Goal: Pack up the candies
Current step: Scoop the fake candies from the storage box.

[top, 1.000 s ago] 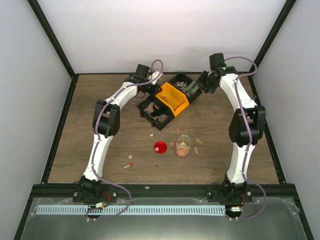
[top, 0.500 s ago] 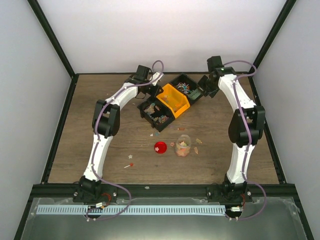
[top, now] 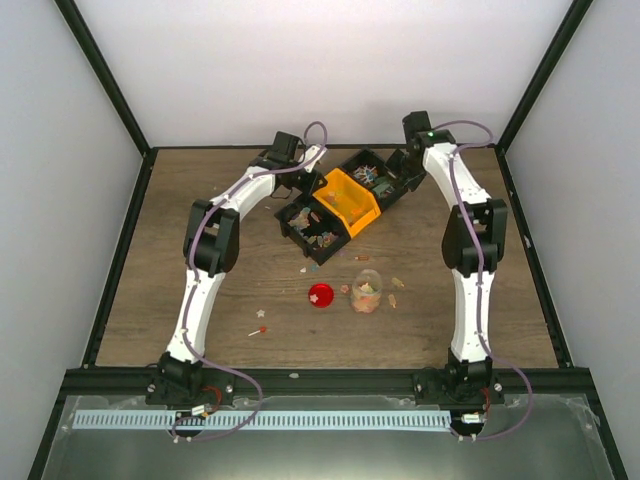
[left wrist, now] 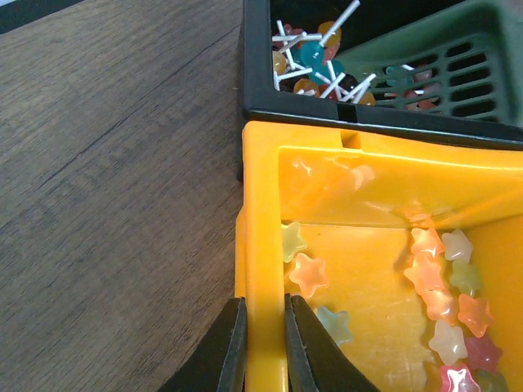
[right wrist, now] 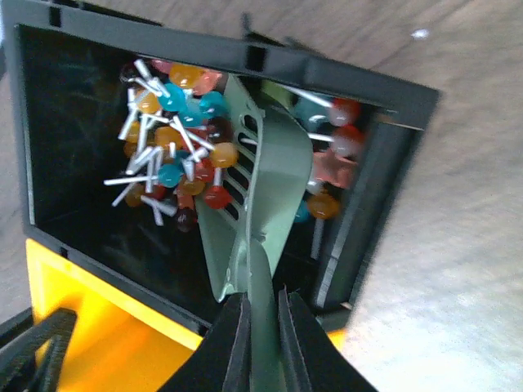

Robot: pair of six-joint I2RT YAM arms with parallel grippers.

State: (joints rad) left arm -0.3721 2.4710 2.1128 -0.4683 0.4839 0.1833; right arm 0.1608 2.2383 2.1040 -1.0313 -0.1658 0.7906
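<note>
The candies are in several places. Small lollipops [right wrist: 176, 175] lie in the far black bin [top: 375, 176], star sweets [left wrist: 441, 286] in the yellow bin [top: 346, 197], and more sweets in the near black bin [top: 308, 226]. A clear jar [top: 366, 292] stands upright with some candies inside. My left gripper [left wrist: 263, 343] is shut on the yellow bin's left wall [left wrist: 263, 245]. My right gripper [right wrist: 261, 327] is shut on the handle of the green slotted scoop [right wrist: 265, 188]. The scoop's blade sits inside the far black bin among the lollipops.
A round red lid [top: 320, 295] lies left of the jar. Loose sweets are scattered on the wooden table, near the jar [top: 397, 283] and further left [top: 262, 329]. The three bins stand touching in a diagonal row at the back centre.
My right arm has moved down, and the scoop has gone deeper into the far black bin. My left arm and the yellow bin have stayed put.
</note>
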